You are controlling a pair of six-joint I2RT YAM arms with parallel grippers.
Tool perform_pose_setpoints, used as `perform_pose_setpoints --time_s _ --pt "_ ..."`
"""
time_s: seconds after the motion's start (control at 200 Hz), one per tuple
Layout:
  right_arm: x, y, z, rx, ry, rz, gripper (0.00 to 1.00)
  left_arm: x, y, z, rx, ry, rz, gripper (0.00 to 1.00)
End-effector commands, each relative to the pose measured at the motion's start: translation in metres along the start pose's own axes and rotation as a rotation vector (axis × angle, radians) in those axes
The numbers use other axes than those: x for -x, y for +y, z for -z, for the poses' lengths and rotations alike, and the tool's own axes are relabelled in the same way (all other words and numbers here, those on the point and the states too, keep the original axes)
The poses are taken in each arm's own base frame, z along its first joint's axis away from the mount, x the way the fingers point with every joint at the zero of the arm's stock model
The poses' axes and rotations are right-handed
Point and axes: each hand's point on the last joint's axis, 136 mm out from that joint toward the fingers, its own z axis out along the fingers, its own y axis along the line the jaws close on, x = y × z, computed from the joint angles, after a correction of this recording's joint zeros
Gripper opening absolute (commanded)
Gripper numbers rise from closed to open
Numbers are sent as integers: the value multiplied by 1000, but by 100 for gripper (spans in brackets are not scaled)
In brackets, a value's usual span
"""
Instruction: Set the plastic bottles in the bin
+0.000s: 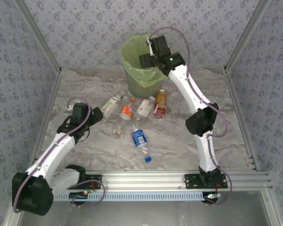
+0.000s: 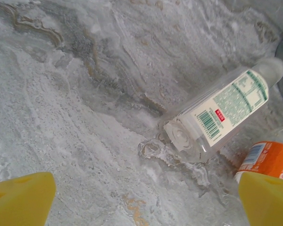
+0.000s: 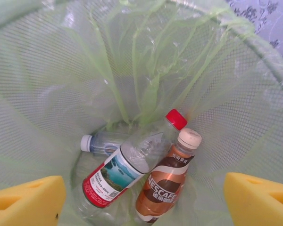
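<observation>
Three plastic bottles point(image 3: 118, 174), possibly more, lie in the bin point(image 3: 236, 94); we see right gripper point(image 3: 142, 200) spread above them; left gripper point(image 2: 144, 197) spread over the table point(image 2: 85, 94).

The left arm point(image 1: 52, 153) and right arm point(image 1: 191, 89) have white link shells and black joint housings. A lilac-grey cable point(image 1: 187, 44) loops along each. A green light point(image 1: 170, 59) dots the right wrist. The left claw point(image 2: 146, 193) and right claw point(image 3: 144, 190) carry 2 yellow wedge-shaped fingers each.
</observation>
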Motion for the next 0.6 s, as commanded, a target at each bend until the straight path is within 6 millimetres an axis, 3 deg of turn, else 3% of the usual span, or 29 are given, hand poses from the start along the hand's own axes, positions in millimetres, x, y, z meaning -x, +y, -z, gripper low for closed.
perform_pose_setpoints --time_s 0.0,0.16,0.31,0.47,0.595 --pt "27 1 48 43 -73 -1 90 11 -13 -6 -31 5 -70 99" --pt "39 -2 81 61 -135 -20 94 7 -26 -22 -51 79 -119 99" --pt "37 -11 113 55 -171 -57 99 6 -37 -33 -75 128 -181 99" --pt "9 -21 137 52 -211 -145 99 3 -50 -44 -135 229 -213 99" --pt "-24 -29 144 31 -212 -224 99 -1 -55 -54 -194 295 -196 99"
